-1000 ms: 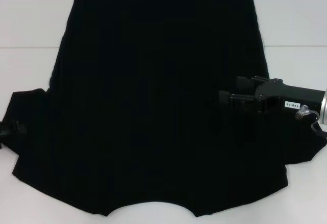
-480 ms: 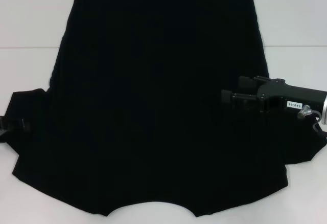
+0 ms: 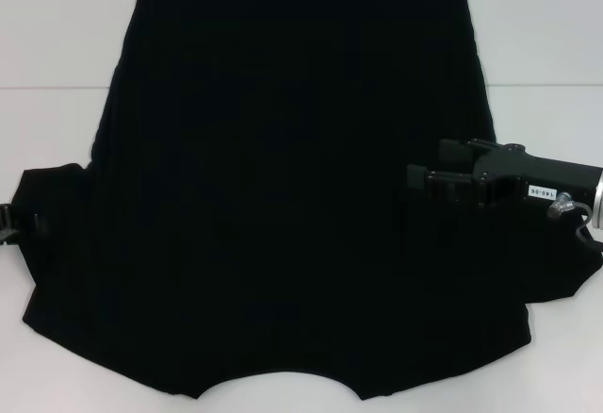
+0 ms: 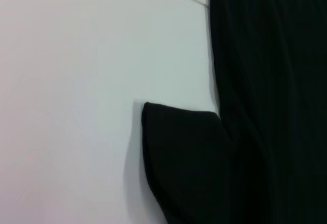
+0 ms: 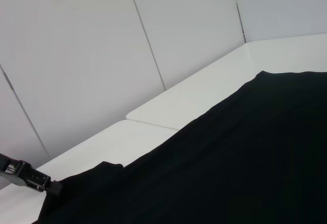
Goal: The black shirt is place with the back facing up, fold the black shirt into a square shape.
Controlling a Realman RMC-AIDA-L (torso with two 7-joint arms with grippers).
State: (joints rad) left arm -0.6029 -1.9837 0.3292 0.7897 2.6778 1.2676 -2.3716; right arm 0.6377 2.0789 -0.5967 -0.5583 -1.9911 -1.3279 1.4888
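The black shirt (image 3: pixel 283 196) lies flat on the white table (image 3: pixel 57 45), plain side up, collar notch at the near edge and hem at the far edge. My right gripper (image 3: pixel 429 170) hovers over the shirt's right sleeve area, pointing toward the middle, open with nothing between its fingers. At the far left, my left gripper (image 3: pixel 21 223) sits at the outer edge of the left sleeve (image 3: pixel 52 196); it also shows in the right wrist view as the left gripper (image 5: pixel 28 175) against the sleeve. In the left wrist view, the left sleeve (image 4: pixel 189 162) spreads onto the table.
White wall panels (image 5: pixel 102 55) stand behind the table's far edge. A seam (image 3: pixel 47 86) runs across the tabletop on both sides of the shirt. Bare table (image 4: pixel 71 106) shows to the left of the sleeve.
My left gripper has crept a little farther from me along the left sleeve's edge. The right gripper has hardly shifted, and the shirt has not moved.
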